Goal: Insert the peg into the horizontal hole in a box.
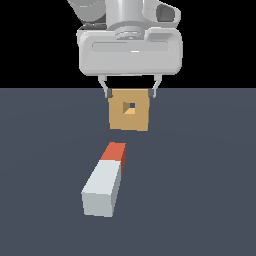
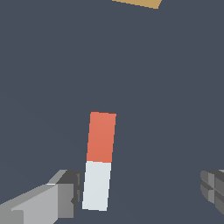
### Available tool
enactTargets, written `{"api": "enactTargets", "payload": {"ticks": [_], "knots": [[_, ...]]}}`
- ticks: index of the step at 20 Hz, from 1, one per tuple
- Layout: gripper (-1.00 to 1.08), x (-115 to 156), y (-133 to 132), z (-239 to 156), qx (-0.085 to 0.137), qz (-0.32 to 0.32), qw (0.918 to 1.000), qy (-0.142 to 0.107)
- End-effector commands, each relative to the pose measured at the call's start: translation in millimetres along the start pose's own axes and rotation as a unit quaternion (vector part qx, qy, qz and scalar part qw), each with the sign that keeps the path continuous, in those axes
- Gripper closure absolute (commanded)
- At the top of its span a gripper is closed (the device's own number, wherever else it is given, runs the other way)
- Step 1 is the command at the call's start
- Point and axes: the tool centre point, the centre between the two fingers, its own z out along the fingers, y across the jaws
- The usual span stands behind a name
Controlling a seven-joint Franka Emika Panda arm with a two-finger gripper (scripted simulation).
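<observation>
The peg (image 1: 105,181) lies flat on the dark floor, its pale grey-white part nearest the exterior camera and its short orange-red end pointing toward the box (image 1: 129,109). The tan box stands upright behind it, with the small dark square hole (image 1: 130,106) in the middle of its face. My gripper (image 1: 130,93) hangs open and empty well above the floor, fingertips level with the box's top corners. In the wrist view the peg (image 2: 100,159) lies below, close to one finger (image 2: 48,201), with its white end between the open fingers; the gripper (image 2: 135,197) touches nothing. A strip of the box (image 2: 138,3) shows at the frame edge.
The dark grey floor (image 1: 200,190) stretches around the peg and box. Nothing else stands on it in either view.
</observation>
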Motion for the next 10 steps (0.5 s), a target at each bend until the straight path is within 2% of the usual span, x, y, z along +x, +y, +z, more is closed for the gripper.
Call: {"api": "enactTargets", "payload": {"ticks": [1,10], "knots": [[-0.92,0.0,0.0,0.0,0.0,0.0,1.0,0.0],[-0.92,-19.4,-9.5,21.4,0.001,0.01,1.0,0.002]]}}
